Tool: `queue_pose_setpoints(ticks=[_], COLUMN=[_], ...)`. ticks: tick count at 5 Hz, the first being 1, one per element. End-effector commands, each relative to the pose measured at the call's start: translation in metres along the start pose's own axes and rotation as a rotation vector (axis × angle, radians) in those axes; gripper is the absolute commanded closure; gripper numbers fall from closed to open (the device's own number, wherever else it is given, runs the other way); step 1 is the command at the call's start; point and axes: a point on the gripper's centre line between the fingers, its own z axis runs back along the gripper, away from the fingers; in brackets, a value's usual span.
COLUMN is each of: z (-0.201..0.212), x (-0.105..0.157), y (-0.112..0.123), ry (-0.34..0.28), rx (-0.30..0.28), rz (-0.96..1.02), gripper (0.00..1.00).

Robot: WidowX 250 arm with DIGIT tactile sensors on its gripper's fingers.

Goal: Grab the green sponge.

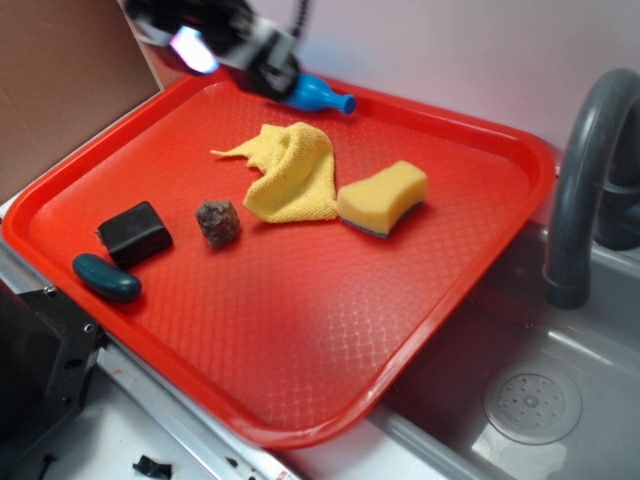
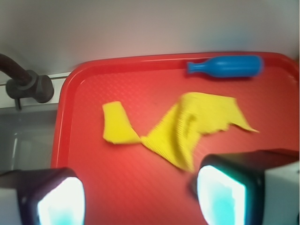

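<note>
You can see a big red tray point(image 1: 300, 330) sitting partly over a grey sink point(image 1: 560, 400). The green sponge point(image 1: 382, 198) lies on the tray, toward the far right part. It is yellow on top with a thin dark layer at the bottom. Its left end is just beside the yellow cloth point(image 1: 288, 172), maybe touching it. In the wrist view the sponge point(image 2: 117, 123) shows at the left, with its corner against the cloth point(image 2: 197, 124).

Your gripper point(image 2: 140, 197) is up high over the middle of the tray, well apart from the sponge. Its two fingers point(image 2: 225, 192) stand wide apart, and nothing is between them.

A blue bottle point(image 1: 318, 95) lies on its side at the far edge of the tray, near the gripper point(image 1: 215, 40) in the outside view. Near the left edge you find a black block point(image 1: 134, 233), a dark teal oval bar point(image 1: 106, 277) just in front of it, and a small brown lump point(image 1: 217, 222) to the right of the block. A grey tap point(image 1: 590, 180) curves up over the sink on the right.
</note>
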Motion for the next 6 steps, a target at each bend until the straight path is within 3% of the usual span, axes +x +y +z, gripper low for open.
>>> queue_pose_setpoints(ticks=[1, 2, 3, 4, 5, 6], z=[-0.067, -0.103, -0.123, -0.135, -0.126, -0.088], x=[0.036, 0.034, 0.029, 0.022, 0.021, 0.026], y=[-0.03, -0.024, -0.025, -0.023, -0.02, -0.017], ry=[0.037, 0.071, 0.119, 0.141, 0.111, 0.106], rx=[0.006, 0.055, 0.049, 0.072, 0.1, 0.123], rz=[-0.014, -0.038, -0.077, -0.064, -0.042, -0.003], gripper=[0.0, 0.0, 0.0, 0.58, 1.0, 1.0])
